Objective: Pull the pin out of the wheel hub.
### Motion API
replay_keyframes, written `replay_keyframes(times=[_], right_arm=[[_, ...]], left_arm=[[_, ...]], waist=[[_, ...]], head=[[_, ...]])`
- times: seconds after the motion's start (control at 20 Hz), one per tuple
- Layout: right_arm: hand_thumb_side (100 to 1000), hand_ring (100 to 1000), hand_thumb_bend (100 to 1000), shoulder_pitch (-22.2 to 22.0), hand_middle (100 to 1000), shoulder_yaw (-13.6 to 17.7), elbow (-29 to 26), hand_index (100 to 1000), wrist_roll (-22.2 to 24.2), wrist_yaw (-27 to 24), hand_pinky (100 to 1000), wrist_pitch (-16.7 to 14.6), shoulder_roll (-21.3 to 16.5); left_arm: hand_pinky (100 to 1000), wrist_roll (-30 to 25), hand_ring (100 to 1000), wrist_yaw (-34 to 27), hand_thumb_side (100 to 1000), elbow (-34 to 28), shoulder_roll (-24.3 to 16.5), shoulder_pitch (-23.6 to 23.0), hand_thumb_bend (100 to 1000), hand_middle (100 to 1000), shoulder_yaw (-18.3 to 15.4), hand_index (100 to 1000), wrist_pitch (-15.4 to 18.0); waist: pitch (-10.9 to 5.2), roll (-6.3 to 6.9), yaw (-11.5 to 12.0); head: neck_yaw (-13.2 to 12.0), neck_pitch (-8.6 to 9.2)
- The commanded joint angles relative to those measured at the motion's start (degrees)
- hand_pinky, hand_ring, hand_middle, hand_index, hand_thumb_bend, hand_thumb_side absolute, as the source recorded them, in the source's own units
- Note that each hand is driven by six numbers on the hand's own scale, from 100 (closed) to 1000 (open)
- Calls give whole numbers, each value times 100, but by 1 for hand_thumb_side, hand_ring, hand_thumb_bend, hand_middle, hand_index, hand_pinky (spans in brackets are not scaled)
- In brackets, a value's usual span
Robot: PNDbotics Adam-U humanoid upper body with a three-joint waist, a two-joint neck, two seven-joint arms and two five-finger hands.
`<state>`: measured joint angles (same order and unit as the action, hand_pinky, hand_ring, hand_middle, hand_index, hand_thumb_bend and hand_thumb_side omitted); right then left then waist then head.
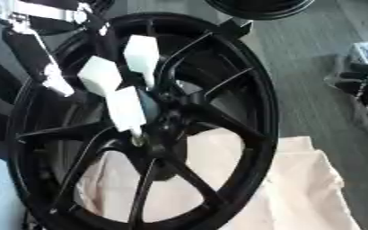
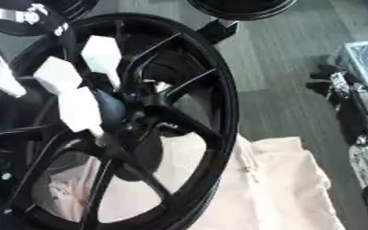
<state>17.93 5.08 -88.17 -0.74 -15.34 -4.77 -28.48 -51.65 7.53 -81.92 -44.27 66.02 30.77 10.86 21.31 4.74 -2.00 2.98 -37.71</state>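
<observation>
A large black spoked wheel [image 1: 250, 90] stands tilted on a beige cloth and fills most of both views. My left hand [image 1: 101, 74], black with silvery parts, reaches in from the upper left towards the hub [image 1: 168, 101]. A dark bluish pin [image 2: 108, 105] sticks out of the hub's middle. A small silvery bit [image 1: 138, 140] shows just below the lowest white block. Much of the pin is hidden behind white blocks on stems at the hub. My right hand shows at the right edge of both views.
The beige cloth [image 1: 313, 188] spreads under and to the right of the wheel on a grey floor [image 1: 297, 54]. A second black wheel [image 1: 258, 6] lies at the top edge. A box [image 2: 360, 85] stands along the right side.
</observation>
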Motion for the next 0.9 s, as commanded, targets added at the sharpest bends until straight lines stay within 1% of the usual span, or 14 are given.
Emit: replay_keyframes(times=[0.05,0.15,0.25,0.3,0.45,0.5,0.55,0.75,0.9], right_arm=[[772,726,100,48,708,13,-63,825,21,24,877,-4,-147],[772,725,100,49,708,13,-64,825,20,19,877,-4,-147],[773,725,100,48,708,7,-65,825,25,20,877,-2,-147],[773,725,100,47,708,6,-66,825,28,21,877,-2,-147],[774,724,100,43,708,5,-65,825,29,21,877,0,-145],[775,724,100,41,708,1,-65,825,33,22,877,1,-145],[775,724,100,39,708,-2,-65,825,37,24,877,3,-145],[775,724,100,24,708,-1,-67,825,38,28,877,2,-150],[775,724,100,14,708,3,-69,825,32,28,877,0,-158]], left_arm=[[761,-32,762,-55,168,-74,-78,140,587,667,-34,687,16],[748,-32,745,-63,130,-89,-64,146,521,634,-60,660,4],[730,-32,721,-102,100,-105,-48,152,461,602,-83,614,-28],[721,-32,708,-98,100,-121,-45,160,444,586,-109,585,-44],[683,-32,652,-71,100,-141,-33,176,320,522,-251,466,-111],[677,-32,642,-51,100,-144,-29,184,302,512,-312,439,-155],[674,-32,635,-27,100,-158,-27,192,304,505,-358,417,-196],[678,-32,627,157,100,-302,-100,234,329,499,-536,377,-315],[683,-32,628,259,100,-423,-242,246,335,500,-798,369,-375]], waist=[[-192,-28,-6],[-193,-29,-9],[-193,-30,-11],[-192,-31,-11],[-191,-35,-8],[-190,-37,-7],[-190,-38,-4],[-193,-37,11],[-196,-33,28]], head=[[-27,-5],[-29,-4],[-29,-7],[-28,-11],[-25,-23],[-24,-25],[-24,-30],[-26,-56],[-14,-70]])
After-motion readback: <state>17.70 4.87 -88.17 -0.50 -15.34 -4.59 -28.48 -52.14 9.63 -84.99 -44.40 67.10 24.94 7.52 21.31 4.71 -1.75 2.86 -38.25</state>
